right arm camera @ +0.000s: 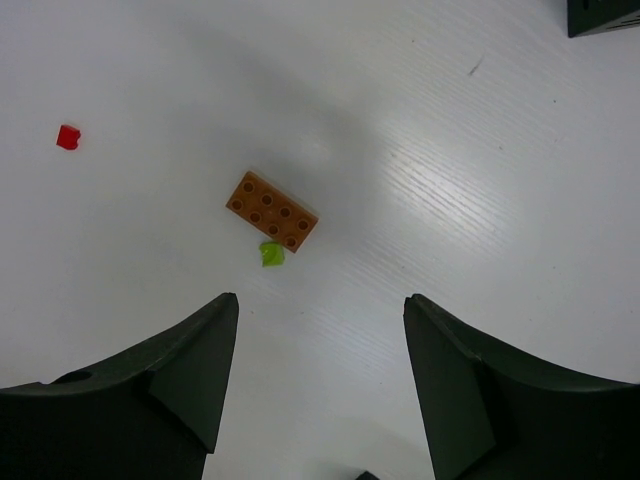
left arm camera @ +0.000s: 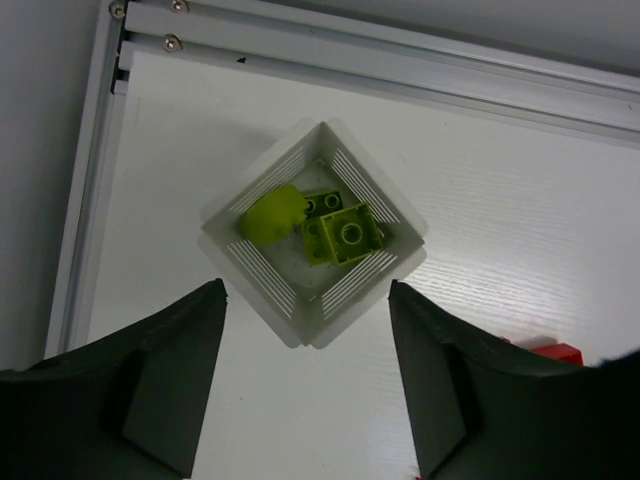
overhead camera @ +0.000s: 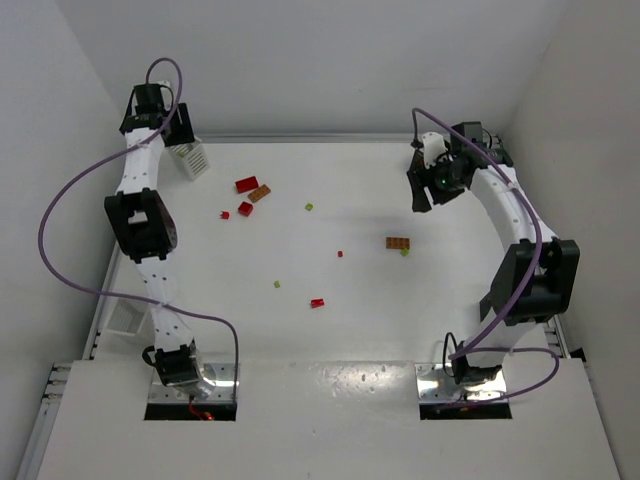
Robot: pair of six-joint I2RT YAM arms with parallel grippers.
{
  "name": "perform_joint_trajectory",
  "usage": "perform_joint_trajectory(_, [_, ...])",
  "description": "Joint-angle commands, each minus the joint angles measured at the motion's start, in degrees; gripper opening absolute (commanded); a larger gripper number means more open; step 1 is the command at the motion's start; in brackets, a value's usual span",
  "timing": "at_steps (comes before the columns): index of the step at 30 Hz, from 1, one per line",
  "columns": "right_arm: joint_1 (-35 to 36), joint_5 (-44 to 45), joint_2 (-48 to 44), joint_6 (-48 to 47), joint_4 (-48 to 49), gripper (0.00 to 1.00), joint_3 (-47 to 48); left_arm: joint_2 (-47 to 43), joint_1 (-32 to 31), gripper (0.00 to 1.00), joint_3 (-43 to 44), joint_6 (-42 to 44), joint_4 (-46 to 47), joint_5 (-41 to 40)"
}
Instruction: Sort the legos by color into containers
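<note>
A white table (overhead camera: 400, 300) fills the space between plain white walls (overhead camera: 300, 60). Nearest its front edge, well short of either pair of jaws, a small red brick (overhead camera: 317, 302) and a tiny yellow-green piece (overhead camera: 277, 284) lie loose and apart. The right jaws are spread wide and grasp nothing, hanging over bare table. Their dark fingers (right arm camera: 150, 400) frame an orange-brown plate (right arm camera: 272, 210) lying flat ahead of them and nearer the left one, with a yellow-green chip (right arm camera: 271, 254) just beside its nearer edge. Further ahead and to their left sits a tiny red piece (right arm camera: 68, 137), and a corner of a black basket (right arm camera: 603, 15) shows beyond them to the right. The left jaws are likewise released and empty, hovering over the far left corner of the table. Between them and just ahead stands a white basket (left arm camera: 262, 272), turned corner-on. It holds a yellow-green brick (left arm camera: 348, 235), a rounded yellow-green piece (left arm camera: 270, 215) and a darker green brick (left arm camera: 322, 203) partly beneath them. To the right of the left jaws, out on the table, lie a larger red brick (overhead camera: 246, 184) with an orange-brown brick (overhead camera: 260, 194) just beside it, a smaller red brick (overhead camera: 245, 208) near them, and further right a lone yellow-green bit (overhead camera: 309, 207).
</note>
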Motion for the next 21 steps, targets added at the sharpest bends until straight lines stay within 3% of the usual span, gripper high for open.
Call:
perform_joint_trajectory(1, [0.99, -1.29, -0.24, -2.94, -1.28, 0.68, 1.18, 0.47, 0.73, 0.73, 3.40, 1.59, 4.18, -2.01])
perform_joint_trajectory(7, [4.15, -6.21, -2.26, -10.76, -6.20, 0.62, -1.89, -4.62, 0.73, 0.75, 0.87, 2.12, 6.11, 1.76])
perform_joint_trajectory(10, [7.75, -7.54, -5.60, -13.32, -6.74, 0.62, -6.36, -12.34, 0.21, 0.74, -6.68, 2.12, 8.13, 6.86])
perform_joint_trajectory(14, [13.72, -4.47, -6.22, -14.90, -6.21, 0.60, -11.91, -24.12, 0.21, 0.74, -24.22, 0.46, 13.23, 12.83])
perform_joint_trajectory(21, [14.97, 3.26, -1.47, -9.46, -4.36, 0.41, -13.76, -39.69, 0.73, 0.74, -38.77, 0.45, 13.94, 14.69])
